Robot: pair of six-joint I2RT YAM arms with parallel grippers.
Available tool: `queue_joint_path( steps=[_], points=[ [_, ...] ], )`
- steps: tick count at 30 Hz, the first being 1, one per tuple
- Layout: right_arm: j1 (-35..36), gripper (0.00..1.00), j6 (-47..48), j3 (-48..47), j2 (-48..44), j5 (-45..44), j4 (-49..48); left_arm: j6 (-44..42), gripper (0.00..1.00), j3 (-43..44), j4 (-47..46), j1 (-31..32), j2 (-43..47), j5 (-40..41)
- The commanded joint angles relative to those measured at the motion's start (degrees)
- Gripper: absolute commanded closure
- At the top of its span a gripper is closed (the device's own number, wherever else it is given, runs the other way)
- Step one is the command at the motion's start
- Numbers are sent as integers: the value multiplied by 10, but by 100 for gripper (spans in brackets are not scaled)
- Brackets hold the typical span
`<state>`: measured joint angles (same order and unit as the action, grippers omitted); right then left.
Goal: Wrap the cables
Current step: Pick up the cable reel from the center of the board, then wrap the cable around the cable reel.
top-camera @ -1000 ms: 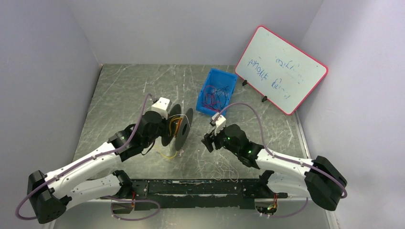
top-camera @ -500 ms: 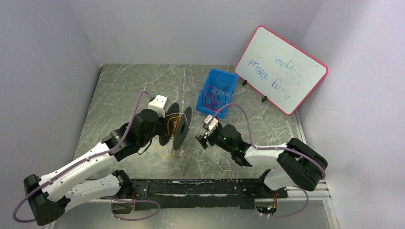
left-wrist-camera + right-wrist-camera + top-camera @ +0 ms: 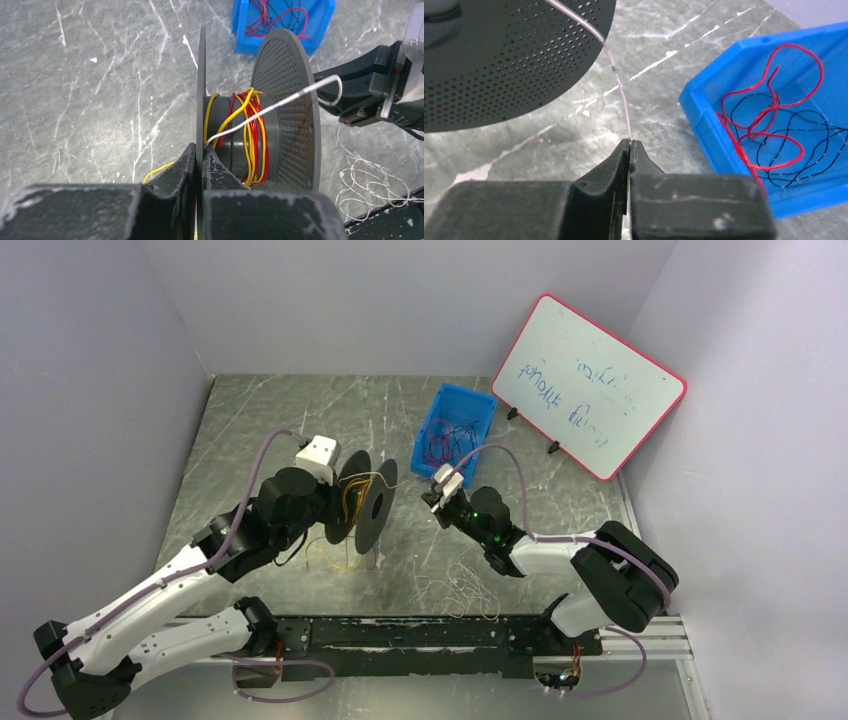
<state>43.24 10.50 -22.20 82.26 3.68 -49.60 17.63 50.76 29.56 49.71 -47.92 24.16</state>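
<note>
A dark grey spool with perforated discs hangs above the table, yellow and red cables wound on its hub. My left gripper is shut on the spool's thin left flange, also seen from above. A white cable runs from the hub, over the right disc, to my right gripper, which is shut on it. In the right wrist view the white cable rises from the fingertips to the disc. From above, my right gripper sits just right of the spool.
A blue bin with red and dark cables stands behind the right gripper. Loose white cables lie tangled near the table's front edge. A yellow strand trails under the spool. A whiteboard leans at the back right.
My right gripper has moved back and left, towards the spool, and closed from open onto the white cable. The left arm has carried the spool slightly left and back.
</note>
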Motion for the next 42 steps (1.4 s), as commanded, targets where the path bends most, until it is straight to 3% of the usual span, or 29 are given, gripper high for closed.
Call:
queue_joint_path(
  steps=[1,13,24,39,42],
  points=[
    [-16,100,3,-34,-17,14,-15,6,93,45,-17,4,19,-10],
    [-74,100,-7,-93,-74,-85,18,1,93,63,42,4,45,-44],
    [-109,100,-54,-162,-41,-87,132,-18,93,85,65,4,81,-158],
    [-108,100,-147,-37,-28,36,35,29,93,100,-9,4,102,-122],
    [-108,93,-161,-7,-30,66,-4,29,93,115,-25,4,98,-113]
  ],
)
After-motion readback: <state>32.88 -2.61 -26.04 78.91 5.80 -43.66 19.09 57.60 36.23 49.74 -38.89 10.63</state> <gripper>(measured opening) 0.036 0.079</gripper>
